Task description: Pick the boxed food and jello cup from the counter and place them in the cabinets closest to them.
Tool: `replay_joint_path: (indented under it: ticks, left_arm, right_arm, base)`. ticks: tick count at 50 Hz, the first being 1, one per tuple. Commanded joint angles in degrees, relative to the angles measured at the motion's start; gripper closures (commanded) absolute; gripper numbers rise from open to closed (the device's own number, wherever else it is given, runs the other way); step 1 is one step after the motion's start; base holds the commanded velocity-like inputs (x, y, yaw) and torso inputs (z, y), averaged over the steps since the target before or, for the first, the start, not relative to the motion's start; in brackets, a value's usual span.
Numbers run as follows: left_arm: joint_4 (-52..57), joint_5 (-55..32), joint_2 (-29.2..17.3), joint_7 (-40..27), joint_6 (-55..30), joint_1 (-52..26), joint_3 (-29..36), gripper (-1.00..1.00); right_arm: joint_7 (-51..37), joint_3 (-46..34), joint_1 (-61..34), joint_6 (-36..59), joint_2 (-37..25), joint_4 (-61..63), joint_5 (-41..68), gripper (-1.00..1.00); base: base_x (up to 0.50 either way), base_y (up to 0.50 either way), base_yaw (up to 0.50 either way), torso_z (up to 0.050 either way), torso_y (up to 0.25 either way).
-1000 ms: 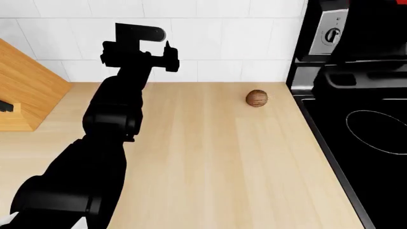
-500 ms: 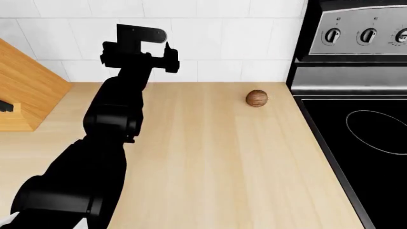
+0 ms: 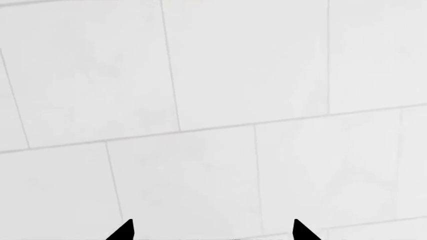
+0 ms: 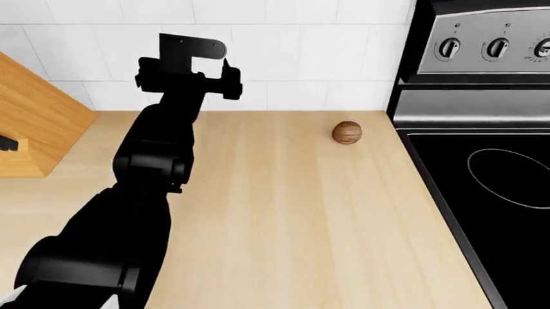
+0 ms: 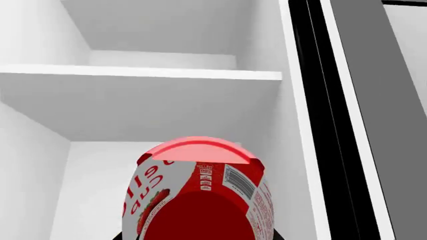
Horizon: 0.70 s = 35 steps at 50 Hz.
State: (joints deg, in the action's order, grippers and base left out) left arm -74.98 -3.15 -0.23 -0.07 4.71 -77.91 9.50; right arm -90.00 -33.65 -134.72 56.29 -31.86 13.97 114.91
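My right gripper is shut on the jello cup, a round cup with a red lid and a white-and-red printed side. It holds the cup in front of an open white cabinet with a shelf. The right gripper is out of the head view. My left gripper is raised above the back of the pale-wood counter, close to the white tile wall. In the left wrist view it is open and empty, facing the tiles. The boxed food is out of view.
A brown walnut-like ball lies on the counter near the black stovetop. A wooden knife block stands at the far left. A dark vertical cabinet edge runs beside the cup.
A dark shape, apparently my right arm, that covered the stove's upper part a second ago has left the head view. The left arm has hardly moved.
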Motion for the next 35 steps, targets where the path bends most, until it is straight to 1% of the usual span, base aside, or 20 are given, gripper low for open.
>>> replay_joint_path:
  ticks: [1,3,4,5,6,8,16,19,24,31,35]
  left_arm:
    - [0.00,-0.05,0.02,-0.28,-0.63,-0.01,0.46,-1.00]
    - [0.00,-0.08,0.03,-0.36,-0.68,0.02,0.68,-1.00]
    - [0.00,-0.11,0.03,-0.39,-0.73,0.01,0.75,-1.00]
    - [0.00,-0.14,0.03,-0.41,-0.75,0.01,0.81,-1.00]
    - [0.00,-0.16,0.03,-0.45,-0.76,0.01,0.87,-1.00]
    - [0.00,-0.16,0.02,-0.61,-0.74,0.01,0.97,-1.00]
    - [0.00,-0.05,0.00,-1.02,-0.70,0.09,1.18,-1.00]
    - [0.00,-0.02,0.00,-1.13,-0.67,0.09,1.22,-1.00]
    - [0.00,-0.03,0.00,-1.24,-0.58,0.11,1.35,-1.00]
    - [0.00,-0.05,0.03,-1.55,-0.51,0.11,1.99,-1.00]
    - [0.00,-0.07,0.02,-1.58,-0.54,0.10,2.29,-1.00]
  right_arm:
    - [0.00,10.26,-0.28,15.37,12.47,-22.25,-7.66,1.00]
    - [0.00,13.18,-0.28,18.80,15.00,-27.49,-10.54,1.00]
    - [0.00,17.61,-0.28,23.83,17.99,-31.77,-15.09,1.00]
    - [0.01,26.19,-0.28,30.43,22.62,-34.23,-22.17,1.00]
    - [0.01,30.18,-0.28,33.66,25.01,-36.12,-26.21,1.00]
    - [0.01,30.47,-0.28,33.67,25.65,-38.78,-25.95,1.00]
    - [0.01,24.71,-0.28,33.69,26.46,-50.15,-22.67,1.00]
    - [0.01,21.77,-0.28,33.69,26.77,-52.90,-19.84,1.00]
    - [0.01,19.43,-0.28,33.68,27.17,-56.42,-16.75,1.00]
    - [0.01,19.78,-0.28,33.68,26.97,-63.23,-15.14,1.00]
    - [0.01,21.59,-0.28,33.66,26.06,-67.31,-17.37,1.00]
  base:
    - [0.00,0.00,0.00,0.000,0.000]
    - [0.00,0.00,0.00,0.000,0.000]
    - [0.00,0.00,0.00,0.000,0.000]
    - [0.00,0.00,0.00,0.000,0.000]
    - [0.00,0.00,0.00,0.000,0.000]
    - [0.00,0.00,0.00,0.000,0.000]
    - [0.00,0.00,0.00,0.000,0.000]
    - [0.00,0.00,0.00,0.000,0.000]
    - [0.00,0.00,0.00,0.002,0.002]
    - [0.00,0.00,0.00,0.000,0.000]
    - [0.00,0.00,0.00,0.000,0.000]
